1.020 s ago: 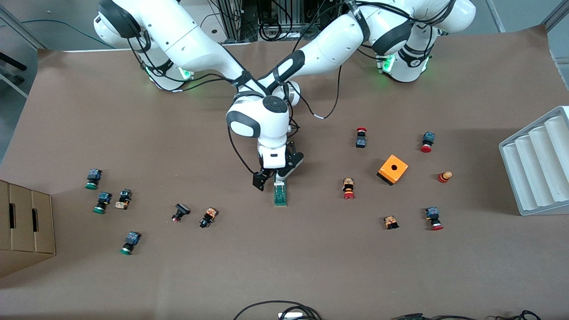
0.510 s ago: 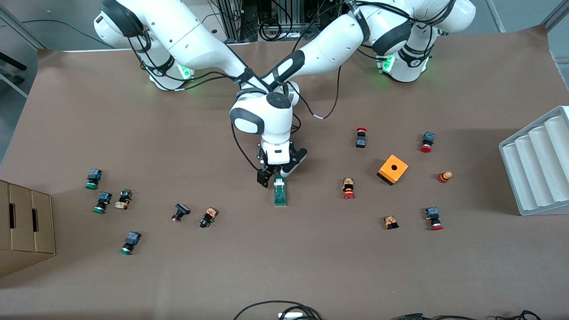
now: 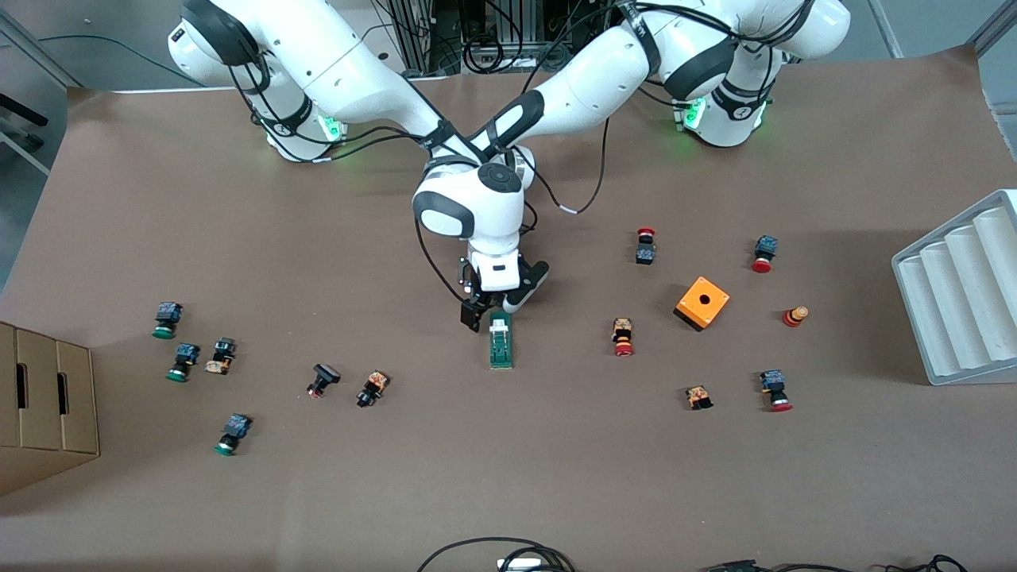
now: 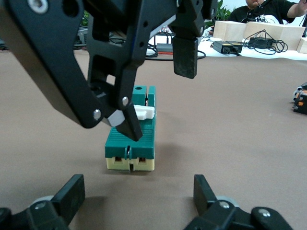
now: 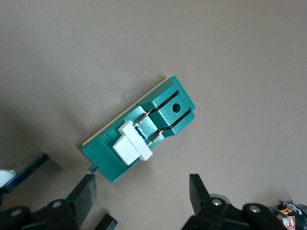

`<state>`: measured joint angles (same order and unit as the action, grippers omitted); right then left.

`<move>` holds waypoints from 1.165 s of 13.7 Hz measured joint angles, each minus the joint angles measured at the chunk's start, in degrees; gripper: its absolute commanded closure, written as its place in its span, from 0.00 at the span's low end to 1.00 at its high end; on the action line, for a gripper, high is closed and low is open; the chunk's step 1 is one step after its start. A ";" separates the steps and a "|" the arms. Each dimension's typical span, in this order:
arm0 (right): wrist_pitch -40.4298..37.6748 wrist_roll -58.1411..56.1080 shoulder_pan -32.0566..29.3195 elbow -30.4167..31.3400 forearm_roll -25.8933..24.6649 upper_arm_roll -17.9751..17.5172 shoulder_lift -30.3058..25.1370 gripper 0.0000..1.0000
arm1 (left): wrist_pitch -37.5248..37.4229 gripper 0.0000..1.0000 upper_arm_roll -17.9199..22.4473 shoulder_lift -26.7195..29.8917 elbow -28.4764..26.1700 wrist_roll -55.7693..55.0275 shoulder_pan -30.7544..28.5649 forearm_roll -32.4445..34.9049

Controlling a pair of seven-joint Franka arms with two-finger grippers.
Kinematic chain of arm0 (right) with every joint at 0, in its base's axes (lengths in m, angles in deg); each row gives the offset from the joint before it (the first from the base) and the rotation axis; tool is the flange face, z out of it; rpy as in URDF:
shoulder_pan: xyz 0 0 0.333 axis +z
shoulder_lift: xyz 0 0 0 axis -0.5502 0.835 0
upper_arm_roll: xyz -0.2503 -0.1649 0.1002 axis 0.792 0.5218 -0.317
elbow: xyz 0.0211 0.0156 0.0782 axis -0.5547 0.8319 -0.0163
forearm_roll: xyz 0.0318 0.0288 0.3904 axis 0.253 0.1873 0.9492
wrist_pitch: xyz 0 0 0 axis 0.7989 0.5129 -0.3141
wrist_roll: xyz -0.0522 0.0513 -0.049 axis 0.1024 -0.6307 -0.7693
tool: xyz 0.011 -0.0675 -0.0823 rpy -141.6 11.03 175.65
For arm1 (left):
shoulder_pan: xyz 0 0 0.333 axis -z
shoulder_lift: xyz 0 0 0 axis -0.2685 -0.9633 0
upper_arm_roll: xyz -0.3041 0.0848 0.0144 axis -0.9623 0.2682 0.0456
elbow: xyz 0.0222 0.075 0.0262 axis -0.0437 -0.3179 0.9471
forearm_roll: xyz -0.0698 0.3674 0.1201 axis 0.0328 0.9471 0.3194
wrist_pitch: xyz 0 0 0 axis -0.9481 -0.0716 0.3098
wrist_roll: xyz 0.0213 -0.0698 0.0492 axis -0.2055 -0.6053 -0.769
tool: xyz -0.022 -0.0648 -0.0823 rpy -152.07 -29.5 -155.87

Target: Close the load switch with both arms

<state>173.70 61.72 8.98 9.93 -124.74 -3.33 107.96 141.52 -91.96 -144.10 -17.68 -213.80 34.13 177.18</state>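
Note:
The load switch [image 3: 500,343] is a dark-green block lying on the brown table mid-way between the arms; its white lever [image 5: 133,146] sits low on it. My right gripper [image 3: 486,311] hangs open over the switch's lever end. In the left wrist view, one of the right gripper's fingers [image 4: 128,125] is right beside the lever. The switch [image 5: 139,129] lies just ahead of the right gripper's [image 5: 141,191] own tips. My left gripper [image 4: 136,191] is open, low at the table by the switch's [image 4: 132,139] end, apart from it. In the front view the left gripper [image 3: 520,295] is mostly hidden under the right hand.
Small red- and green-capped push buttons lie scattered toward both ends of the table. An orange box with a hole [image 3: 702,303] sits toward the left arm's end, near a white ribbed rack [image 3: 961,294]. A cardboard box [image 3: 44,397] stands at the right arm's end.
The right hand has shifted a little toward the robots' bases, its fingers now over the switch's lever end. The left gripper moved only slightly. The switch has not moved.

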 measured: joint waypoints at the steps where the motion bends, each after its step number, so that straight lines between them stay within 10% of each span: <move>1: 0.06 -0.06 0.03 0.04 0.00 0.00 0.00 0.13 | 0.00 0.00 0.00 -0.02 0.00 0.00 0.03 0.00; 16: 3.44 -1.83 -0.01 0.07 0.00 0.54 0.40 0.14 | -0.01 0.00 0.09 -0.12 0.09 0.00 0.20 0.04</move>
<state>177.14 59.89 8.97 10.00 -124.74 -2.79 108.36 141.51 -91.87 -144.22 -17.59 -213.80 34.33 177.21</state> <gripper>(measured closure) 0.137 0.000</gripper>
